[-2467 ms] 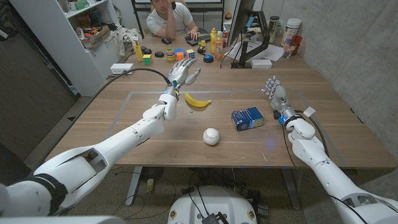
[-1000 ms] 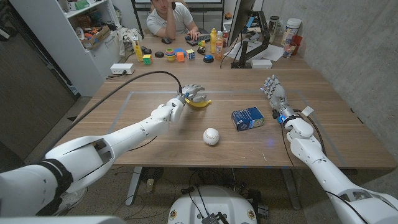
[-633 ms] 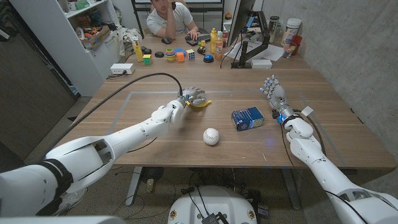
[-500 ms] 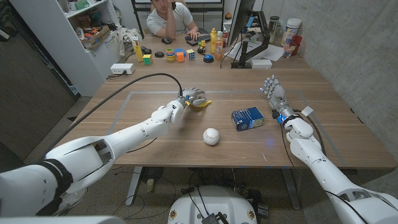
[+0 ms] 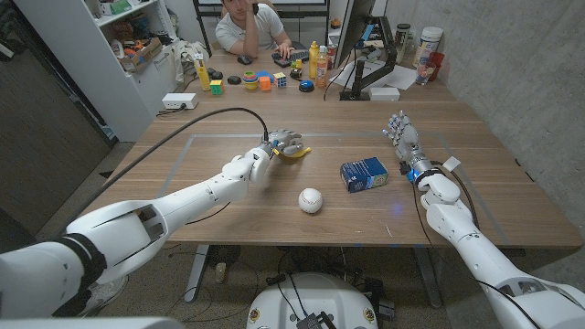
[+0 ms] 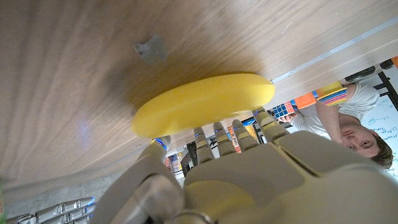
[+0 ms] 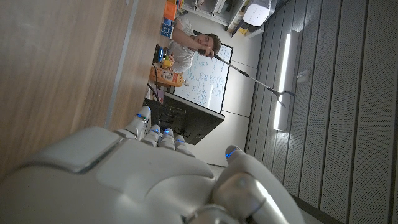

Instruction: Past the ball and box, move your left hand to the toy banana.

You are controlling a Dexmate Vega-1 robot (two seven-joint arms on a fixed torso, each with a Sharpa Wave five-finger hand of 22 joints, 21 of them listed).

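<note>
Head view first: over the last couple of seconds the left hand (image 5: 284, 143) dropped from up above onto the toy banana (image 5: 297, 152) just above frame centre, fingers now open over it, so I'd call the reach basically done. The ball (image 5: 311, 200) and box (image 5: 364, 172) sit lower right of it, well apart, with bare table (image 5: 183, 174) to the left for backing out. The right hand (image 5: 402, 139) stands at right, fingers apart, holding nothing. Left wrist view: fingertips (image 6: 214, 134) touching the banana's edge. Right wrist view: fingers extended over bare wood.
</note>
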